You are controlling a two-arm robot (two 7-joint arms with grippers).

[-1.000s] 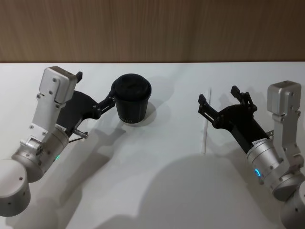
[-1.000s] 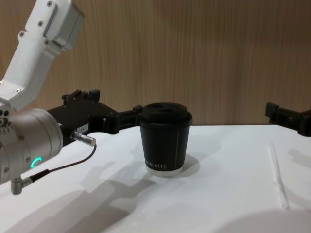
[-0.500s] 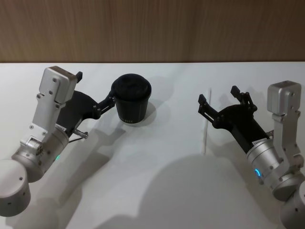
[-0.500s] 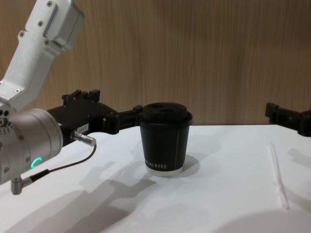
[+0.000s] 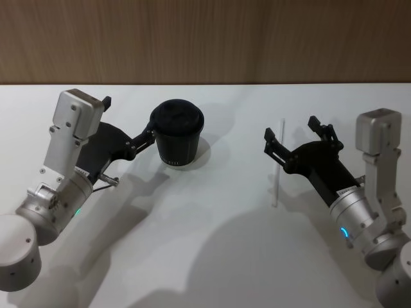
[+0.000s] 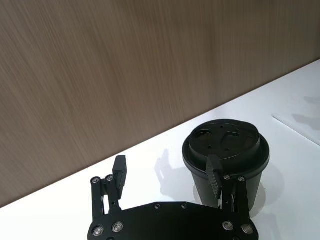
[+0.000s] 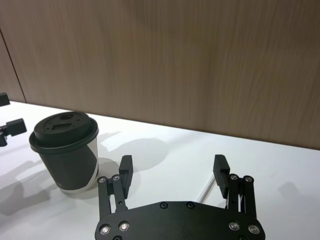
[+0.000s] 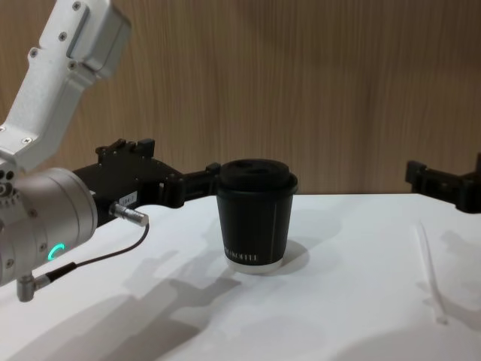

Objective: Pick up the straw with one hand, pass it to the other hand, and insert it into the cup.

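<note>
Straw (image 5: 275, 189) lies flat on the desk (image 5: 212, 244) beneath the spread fingers (image 5: 270, 138) of the right gripper (image 5: 290, 128), which has edged closer for pickup, while the left gripper (image 5: 130, 116) waits open beside the cup (image 5: 178, 138).

A white tabletop (image 5: 212, 244) is carrying two things. A black lidded cup (image 5: 178, 138) is standing upright near its far edge, left of centre. A thin white straw (image 5: 276, 186) is lying flat toward its right edge, well apart from the cup.

Head camera high, looking down, chest camera low, level, wrist cameras nearest (all four share the cup (image 5: 178, 136))
</note>
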